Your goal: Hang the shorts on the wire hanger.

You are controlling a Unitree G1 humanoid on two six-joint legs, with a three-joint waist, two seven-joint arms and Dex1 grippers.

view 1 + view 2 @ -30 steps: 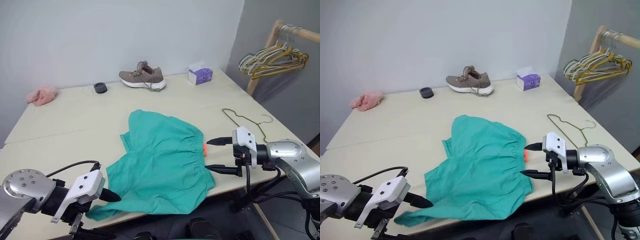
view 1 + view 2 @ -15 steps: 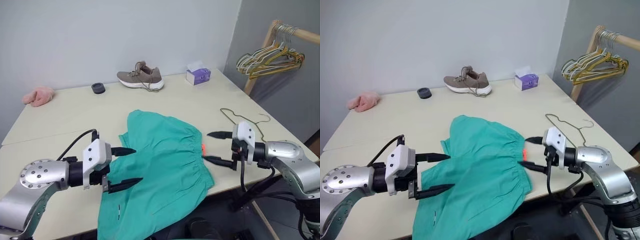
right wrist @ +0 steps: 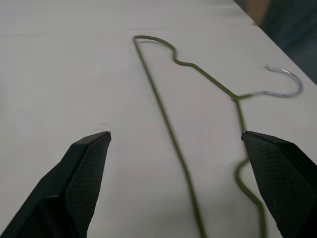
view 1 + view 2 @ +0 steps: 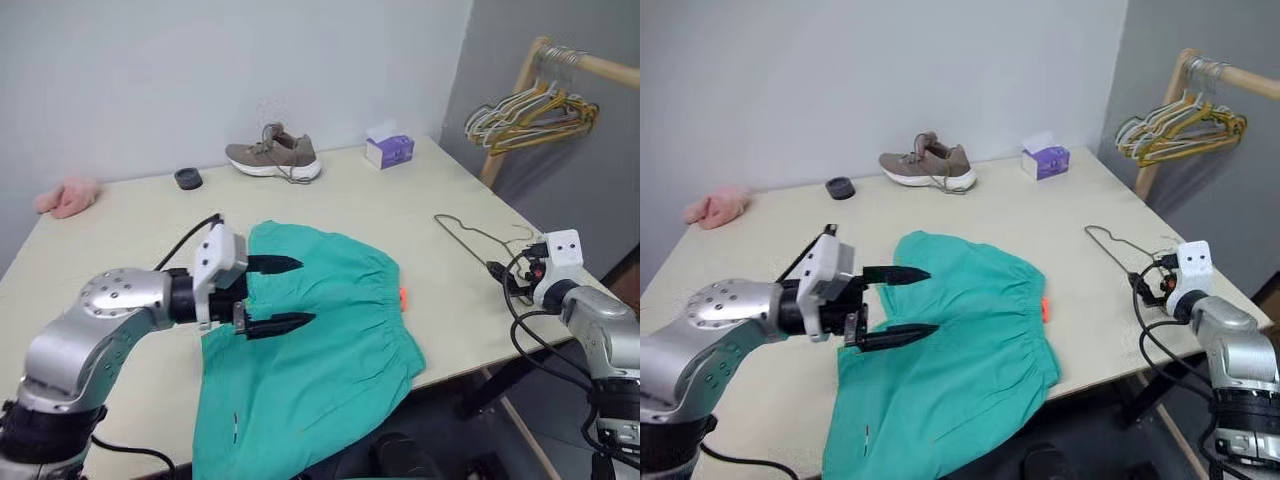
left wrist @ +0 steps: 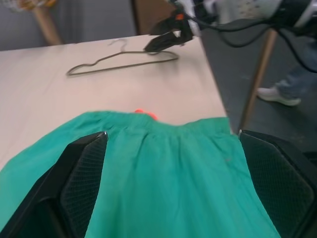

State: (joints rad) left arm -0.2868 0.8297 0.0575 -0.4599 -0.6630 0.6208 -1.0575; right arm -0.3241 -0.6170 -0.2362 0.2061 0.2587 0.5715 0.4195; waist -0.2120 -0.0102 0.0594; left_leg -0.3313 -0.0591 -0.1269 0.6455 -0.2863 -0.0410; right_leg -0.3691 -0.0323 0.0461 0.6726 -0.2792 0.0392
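Lying mostly flat at the table's (image 4: 420, 215) near edge, the shorts (image 4: 320, 350) spill partly over it, orange tag (image 4: 404, 297) toward the right. The wire hanger (image 4: 478, 238) lies flat near the table's right edge, well apart from the cloth. The left gripper (image 4: 292, 295) hovers over the shorts' left part, jaws wide and empty. The right gripper (image 5: 163, 40) sits at the hanger's near end, jaws spread wide around nothing; the right wrist view shows the wire lying between its fingers (image 3: 84, 168), unheld. Judgement: the step in hand is fetching the hanger, with nothing yet grasped. Next, the right jaws must lower and close on the thin wire, which sits flush to the tabletop and may slip.
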